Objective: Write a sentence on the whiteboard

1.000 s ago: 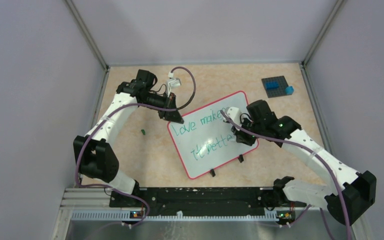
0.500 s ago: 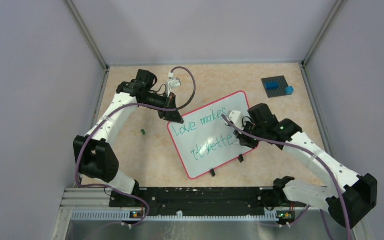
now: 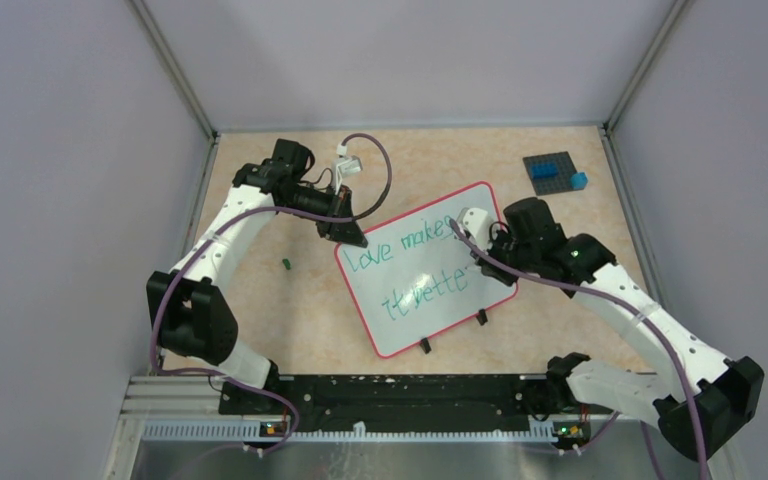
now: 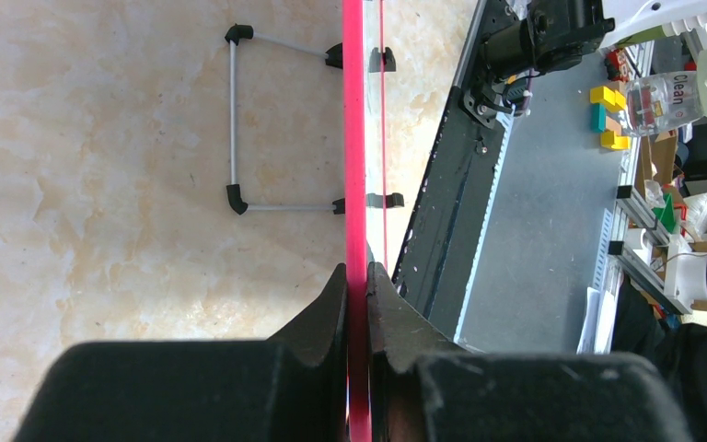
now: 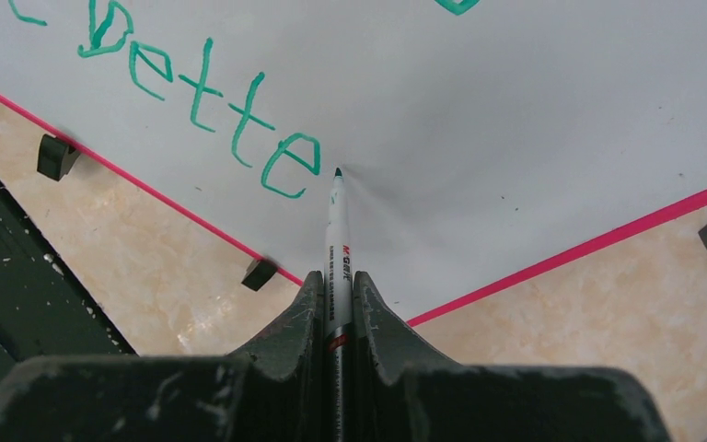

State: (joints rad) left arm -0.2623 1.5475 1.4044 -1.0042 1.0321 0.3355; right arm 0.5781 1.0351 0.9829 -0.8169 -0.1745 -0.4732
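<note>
The whiteboard [image 3: 412,318], white with a red-pink frame, lies tilted on the table and reads "Love makes it bette" in green. My left gripper [image 3: 346,233] is shut on the frame at the board's upper left corner. In the left wrist view the jaws [image 4: 357,269] pinch the red edge [image 4: 354,138]. My right gripper [image 3: 492,266] is over the board's right side, shut on a white marker [image 5: 336,226]. The marker's green tip [image 5: 338,172] meets the board [image 5: 515,110] just right of the last "e".
A dark studded plate [image 3: 550,170] with blue bricks stands at the back right. A small green cap [image 3: 286,264] lies left of the board. Black clip feet [image 3: 424,346] stick out at the board's near edge. A black rail [image 3: 390,390] runs along the table's near edge.
My right gripper has moved right and slightly back along the board with the marker. The left arm and the board have not moved.
</note>
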